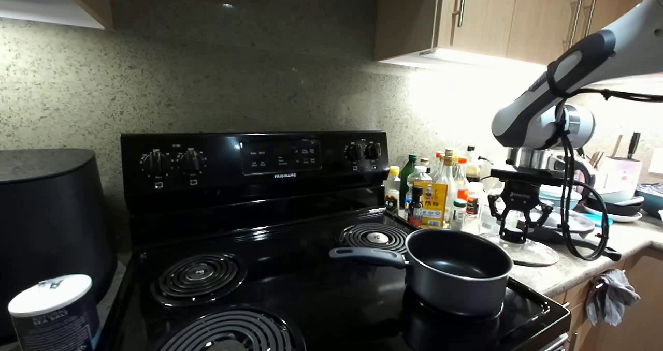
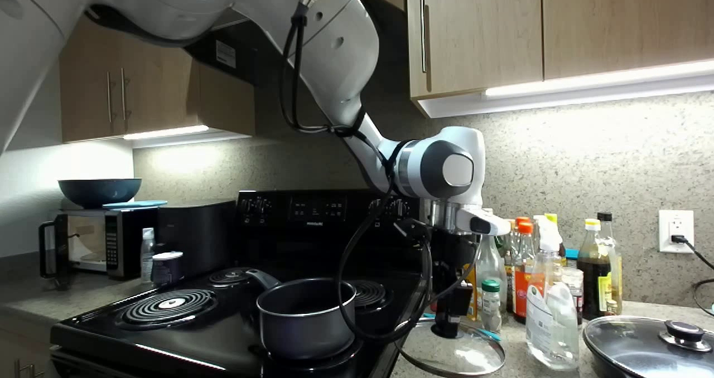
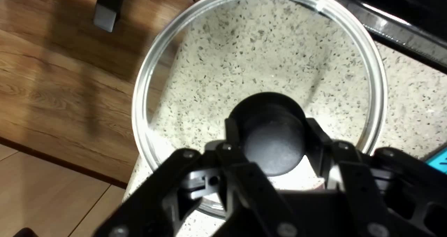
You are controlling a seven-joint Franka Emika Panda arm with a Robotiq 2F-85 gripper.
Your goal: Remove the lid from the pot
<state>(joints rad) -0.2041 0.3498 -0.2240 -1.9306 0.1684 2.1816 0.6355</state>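
1. Gripper (image 3: 272, 135) clasping the dark knob (image 3: 274, 156), fingers (image 3: 319, 135) pressed to either side; hold looks snug. Don't part them until the rim (image 3: 379, 93) is borne all round.
2. Lid (image 3: 258, 65) is off the pot (image 1: 458, 289), out over the table (image 3: 415, 104) beside the stove (image 1: 305, 283). Resting or hanging just clear? Can't tell. Step in hand, as I judge it: setting down, letting go.
3. Front edge is my worry. Brown wood (image 3: 77, 100) beyond the table shows through the glass in the wrist view, so part may overhang. Ease the lid toward the wall (image 2: 558, 160) first, level, then straight down.
4. Bright blue thing (image 3: 439, 162) near the rim, too little shown to name. Glass could rock if landed on it; steer clear.
5. Stove lip (image 3: 391, 29) close on the other flank; in the wrist view the rim overlaps it. A lid caught there would sit tilted and might slide. Wants a touch more room that side.
6. Pot uncovered on the stove, handle (image 1: 365, 256) pointing away from the lid. Looks done with. After release, lift straight up; no low swing back across it.
7. Bottles (image 2: 521, 280) farthest back, along the wall. They limit how far the lid can travel that way; stop short before glass knocks glass.
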